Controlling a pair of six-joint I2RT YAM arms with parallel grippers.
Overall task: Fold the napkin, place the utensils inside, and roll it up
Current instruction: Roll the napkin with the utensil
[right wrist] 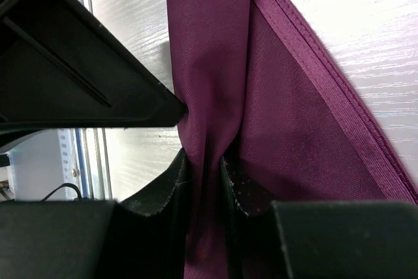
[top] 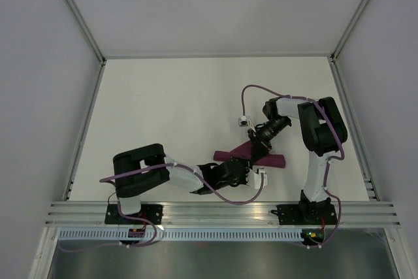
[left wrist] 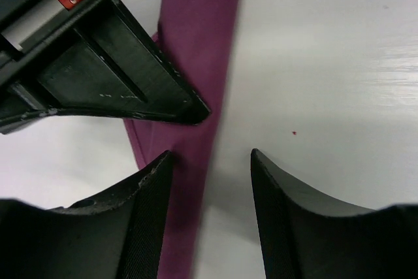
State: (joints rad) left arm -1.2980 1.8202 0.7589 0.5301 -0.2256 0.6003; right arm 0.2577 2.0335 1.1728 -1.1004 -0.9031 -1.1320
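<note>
**Top view.** The napkin [top: 225, 155] lies on the white desk [top: 170, 109] at about 5 o'clock from the desk centre. It is gathered into a long, narrow magenta band running roughly from 9 to 3 o'clock. The right hand [top: 256, 150] meets the band from 1 o'clock. The left hand [top: 247, 168] meets it from 7 o'clock.

**Left wrist view.** The left hand [left wrist: 210, 153] has its two curved black fingers apart. The napkin [left wrist: 199, 31] passes between them beside the 9 o'clock finger, and it is not clamped. Bare desk [left wrist: 326, 63] shows in the rest of the gap. A wedge-shaped right-hand finger [left wrist: 130, 76] touches the band from 10 o'clock.

**Right wrist view.** The right hand [right wrist: 204, 161] is clamped on the napkin [right wrist: 209, 44], pinching it into lengthwise creases. The cloth is a fine twill weave. A loose flap with a stitched hem [right wrist: 339, 89] spreads toward 4 o'clock. A matte black left-hand finger [right wrist: 65, 76] sits at 9 o'clock.
</note>
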